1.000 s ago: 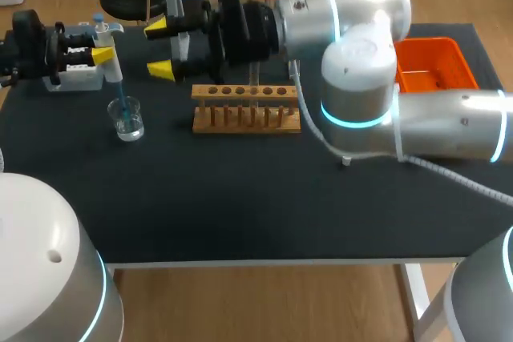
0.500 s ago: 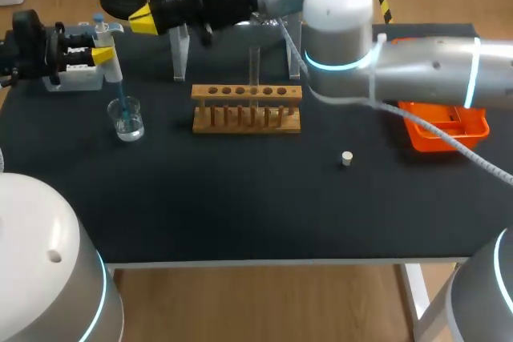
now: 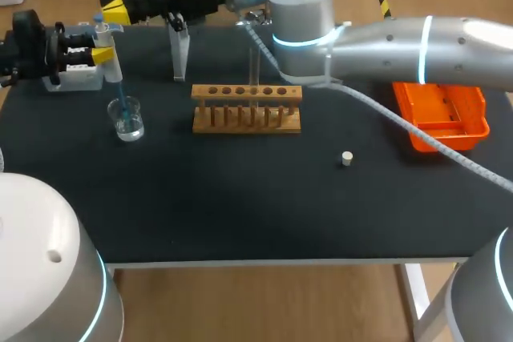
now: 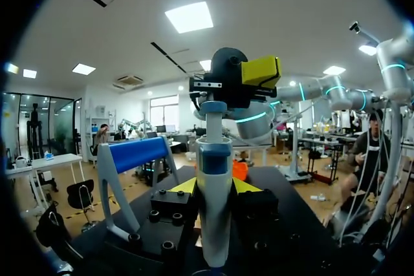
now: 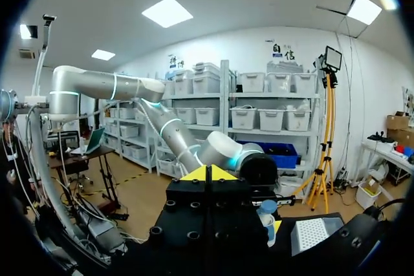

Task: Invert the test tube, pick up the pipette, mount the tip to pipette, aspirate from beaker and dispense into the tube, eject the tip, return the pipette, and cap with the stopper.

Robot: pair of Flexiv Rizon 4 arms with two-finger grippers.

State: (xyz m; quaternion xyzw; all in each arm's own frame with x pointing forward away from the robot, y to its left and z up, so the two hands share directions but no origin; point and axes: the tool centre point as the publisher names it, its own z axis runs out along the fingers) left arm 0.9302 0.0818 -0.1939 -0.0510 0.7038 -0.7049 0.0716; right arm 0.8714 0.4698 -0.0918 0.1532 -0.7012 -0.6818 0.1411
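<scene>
My left gripper is shut on the white and blue pipette, held upright at the table's far left. The pipette's blue tip dips into the glass beaker. In the left wrist view the pipette stands between my fingers. My right arm reaches across the back from the right. Its gripper is shut and empty, just above the pipette's plunger; contact cannot be told. A clear test tube stands in the wooden rack. The small white stopper lies on the mat.
An orange tray sits at the right side. The pipette stand rises behind the rack, its blue bar hidden under my right arm in the head view. A tip box shows beside the pipette in the right wrist view.
My right gripper has shut and the arm has moved a little further left, over the pipette's top. The stopper and the orange tray are uncovered. My left arm has kept still.
</scene>
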